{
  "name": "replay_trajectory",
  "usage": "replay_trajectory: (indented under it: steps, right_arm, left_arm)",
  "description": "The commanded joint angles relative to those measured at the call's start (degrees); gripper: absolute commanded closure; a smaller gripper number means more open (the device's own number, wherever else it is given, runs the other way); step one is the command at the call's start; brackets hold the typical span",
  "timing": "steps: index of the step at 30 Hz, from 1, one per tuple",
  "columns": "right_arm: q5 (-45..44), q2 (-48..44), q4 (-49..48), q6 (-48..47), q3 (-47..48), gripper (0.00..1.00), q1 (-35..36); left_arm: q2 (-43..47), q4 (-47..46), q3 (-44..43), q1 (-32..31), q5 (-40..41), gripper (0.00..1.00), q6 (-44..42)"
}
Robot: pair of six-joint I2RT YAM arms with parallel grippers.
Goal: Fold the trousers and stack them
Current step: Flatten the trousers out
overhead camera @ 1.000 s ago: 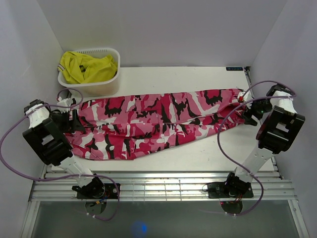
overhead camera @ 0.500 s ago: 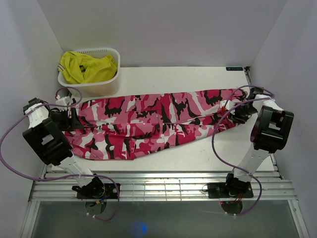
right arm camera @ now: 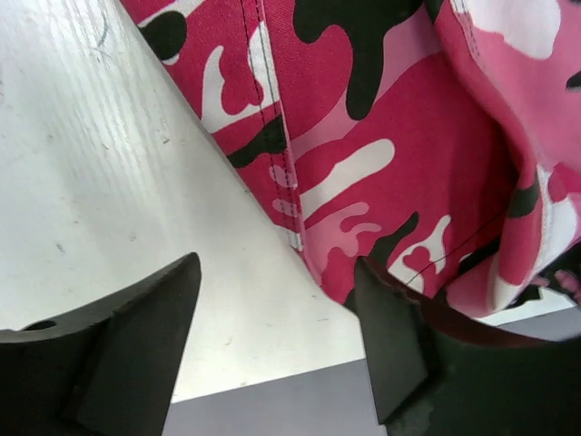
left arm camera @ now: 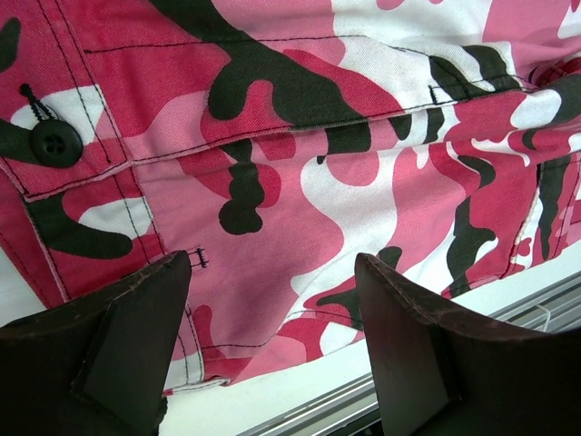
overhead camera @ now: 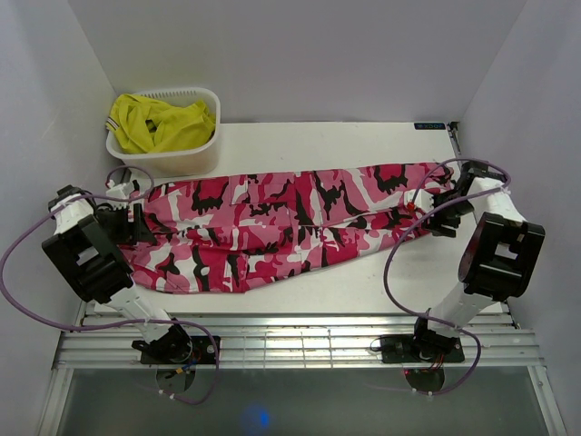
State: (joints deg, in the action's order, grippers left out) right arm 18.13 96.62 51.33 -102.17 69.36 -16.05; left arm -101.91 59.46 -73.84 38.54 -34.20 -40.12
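Pink, white, dark red and black camouflage fabric trousers lie flat on the white surface.
Waist lies beneath the left pincer, leg hems just ahead of the right pincer; both have their fingers apart.

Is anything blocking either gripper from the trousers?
Nothing visible. The left gripper is open over the trousers at their waist end, the right gripper open at the leg end.

White basket at table's far-left corner, yellow garment crumpled inside.
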Motion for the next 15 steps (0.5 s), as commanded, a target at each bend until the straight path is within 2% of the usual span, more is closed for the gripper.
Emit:
replay_trajectory:
  steps: [1, 6, 9, 12, 13, 15]
  right_arm:
    - [0.42, 2.24, 1.84, -0.31, 2.79, 0.24, 0.06]
    - [-1.69, 7.35, 1.06, -1.1, 5.87, 0.23, 0.06]
    - [-3.01, 9.98, -2.8, -1.28, 4.47, 0.25, 0.23]
    - [-5.64, 11.4, -3.96, -1.1, 2.36, 0.48, 1.11]
    - [-6.95, 11.4, -4.39, -1.28, 1.66, 0.66, 1.2]
    - [-7.76, 10.26, -4.49, -1.89, -1.24, 0.79, 1.55]
  left_arm:
    - [2.41, -1.1, 0.72, -0.05, -1.49, 0.16, -1.01]
    - [2.24, -1.28, 0.2, -0.05, -1.14, 0.16, -0.67]
    - [1.28, -1.45, -0.33, -0.05, -0.96, 0.16, 0.04]
    - [0.66, -1.89, -0.25, -0.14, -0.61, 0.18, 0.48]
    - [0.48, -2.33, 0.01, -0.05, -0.35, 0.21, 0.74]
    - [0.66, -3.03, 0.63, -0.05, 0.44, 0.25, 0.66]
